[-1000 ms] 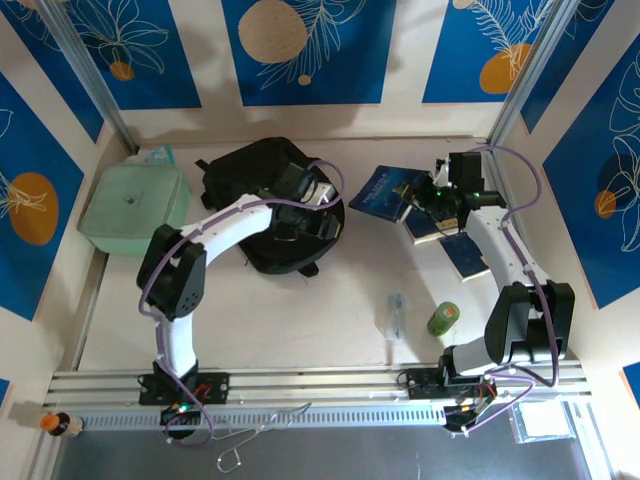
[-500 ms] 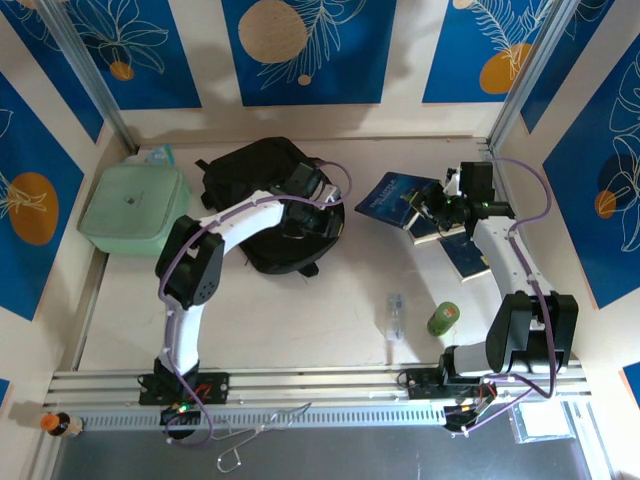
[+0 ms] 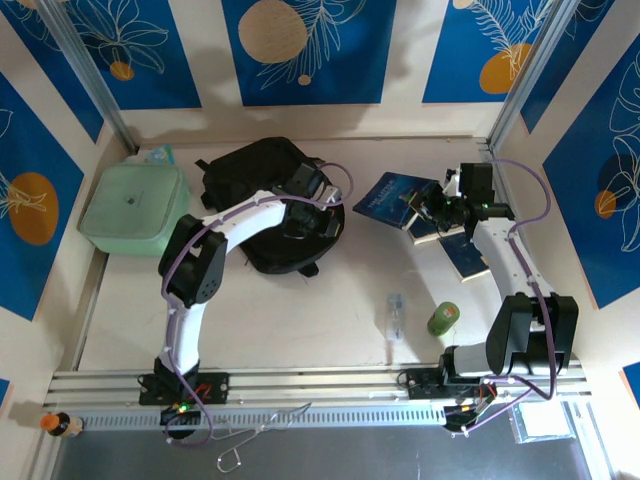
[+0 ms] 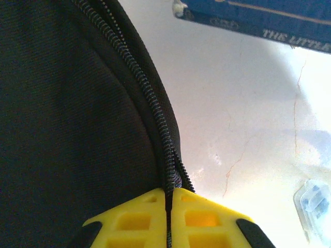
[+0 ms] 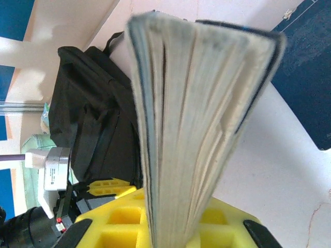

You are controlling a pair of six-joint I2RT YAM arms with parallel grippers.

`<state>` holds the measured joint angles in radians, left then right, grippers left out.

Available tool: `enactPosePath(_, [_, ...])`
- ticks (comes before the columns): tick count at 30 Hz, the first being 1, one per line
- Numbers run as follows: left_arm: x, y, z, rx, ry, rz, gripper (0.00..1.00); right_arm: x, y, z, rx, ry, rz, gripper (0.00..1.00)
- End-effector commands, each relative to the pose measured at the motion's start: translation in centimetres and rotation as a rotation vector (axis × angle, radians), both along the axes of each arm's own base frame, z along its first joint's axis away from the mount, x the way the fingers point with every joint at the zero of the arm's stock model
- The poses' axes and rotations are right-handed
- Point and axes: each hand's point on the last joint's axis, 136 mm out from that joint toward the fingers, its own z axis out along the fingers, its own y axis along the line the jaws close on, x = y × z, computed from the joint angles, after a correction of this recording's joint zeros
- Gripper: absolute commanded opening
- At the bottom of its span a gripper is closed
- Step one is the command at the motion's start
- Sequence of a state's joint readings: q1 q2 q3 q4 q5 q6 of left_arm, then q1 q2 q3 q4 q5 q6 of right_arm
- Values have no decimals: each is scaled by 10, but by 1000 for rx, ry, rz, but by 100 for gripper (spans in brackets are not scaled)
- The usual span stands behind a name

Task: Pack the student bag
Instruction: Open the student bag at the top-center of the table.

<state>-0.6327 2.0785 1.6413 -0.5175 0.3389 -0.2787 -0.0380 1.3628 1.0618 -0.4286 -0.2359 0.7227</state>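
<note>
The student bag (image 3: 255, 175) is black, the container (image 3: 135, 210) pale green, the book (image 5: 191, 119) navy-covered.

Student bag (image 4: 57, 113) — matt woven cloth

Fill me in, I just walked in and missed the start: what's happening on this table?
Two robot arms are packing a black backpack. The left gripper is shut on the bag's zip, on the side facing the books. The right gripper is clamped on a book, off to the right of the bag. Another blue book lies on the table nearby, not yet packed.
</note>
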Motion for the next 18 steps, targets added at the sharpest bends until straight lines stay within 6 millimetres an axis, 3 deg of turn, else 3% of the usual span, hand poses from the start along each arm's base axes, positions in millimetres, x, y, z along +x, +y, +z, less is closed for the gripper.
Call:
enactPosePath(1, [9,4,45,-22,-106,5,5,-4,3,27,26,-98,30,0])
enactPosePath(6, [17,24,84,-58,-178,59,2,-15,7,42,37,-192,81,0])
enactPosePath(12, [24,34,129,-184,-259,96,0,-38,29,49,130,-223,182,0])
enactPosePath(15, [28,31,139,-231,-268,93,0,-46,44,42,186,-185,187,0])
enactPosePath(18, [31,26,138,-246,-263,89,0,-51,64,18,234,-98,153,0])
